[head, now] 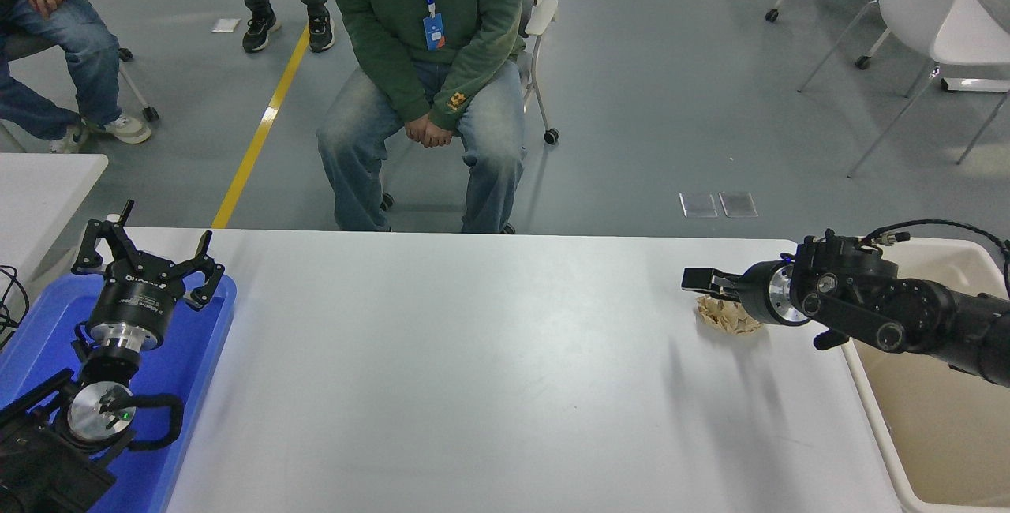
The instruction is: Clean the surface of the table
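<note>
Debris: tan scrap pile (727, 316) sits on the tabletop (473, 355), uncleared.
Right hand (694, 279): above pile, grip unclear.
Left hand (146, 256): parked, fingers spread.

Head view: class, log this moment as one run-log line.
right gripper: over tan scrap pile, state unclear | left gripper: parked, open | table surface: pile uncleared

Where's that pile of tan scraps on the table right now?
In the head view the pile of tan scraps lies near the far right corner of the table, partly behind the right gripper, close to the beige bin.
</note>
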{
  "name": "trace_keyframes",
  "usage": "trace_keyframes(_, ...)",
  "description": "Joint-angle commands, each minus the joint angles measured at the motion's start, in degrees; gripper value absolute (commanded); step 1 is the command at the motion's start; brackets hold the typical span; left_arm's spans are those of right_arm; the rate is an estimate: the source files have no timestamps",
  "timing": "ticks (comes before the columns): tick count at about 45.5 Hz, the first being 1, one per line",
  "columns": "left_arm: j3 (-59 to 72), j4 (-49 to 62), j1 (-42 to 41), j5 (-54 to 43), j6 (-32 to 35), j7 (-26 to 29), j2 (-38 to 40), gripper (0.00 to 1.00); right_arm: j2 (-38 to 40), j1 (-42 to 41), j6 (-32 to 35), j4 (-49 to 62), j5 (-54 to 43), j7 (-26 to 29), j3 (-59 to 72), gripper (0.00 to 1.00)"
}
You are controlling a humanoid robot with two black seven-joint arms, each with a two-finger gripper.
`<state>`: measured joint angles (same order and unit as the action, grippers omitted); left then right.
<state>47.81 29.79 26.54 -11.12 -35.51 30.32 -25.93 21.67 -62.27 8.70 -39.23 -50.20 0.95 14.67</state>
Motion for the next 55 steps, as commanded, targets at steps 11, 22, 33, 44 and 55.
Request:
trace_keyframes(11, 0.0, 0.0, 0.0, 0.05, 0.0, 0.0, 0.0, 1.0, 2.68, -1.89, 3.25, 1.97, -0.34, -0.51, 2.2, 1.0)
trace_keyframes(22, 0.0, 0.0, 0.0, 0.05, 0.0, 0.0, 0.0, 1.0, -0.3, 0.48, 2.46, 3.63, -0.52, -0.42, 4.75, 1.0)
trace_keyframes(33, 0.0, 0.0, 0.0, 0.05, 0.0, 0.0, 0.0, 1.0, -3.91, 1.98, 2.46, 8.3, -0.52, -0.42, 4.75, 1.0)
trace_keyframes(44, 0.0, 0.0, 0.0, 0.05, 0.0, 0.0, 0.0, 1.0, -6.46, 3.21, 2.46, 11.02, -0.52, -0.42, 4.66, 0.98)
trace_keyframes(55, 0.0, 0.0, 0.0, -0.04, 0.0, 0.0, 0.0, 1.0, -8.48, 3.82, 2.46, 13.3, -0.52, -0.42, 4.49, 0.95)
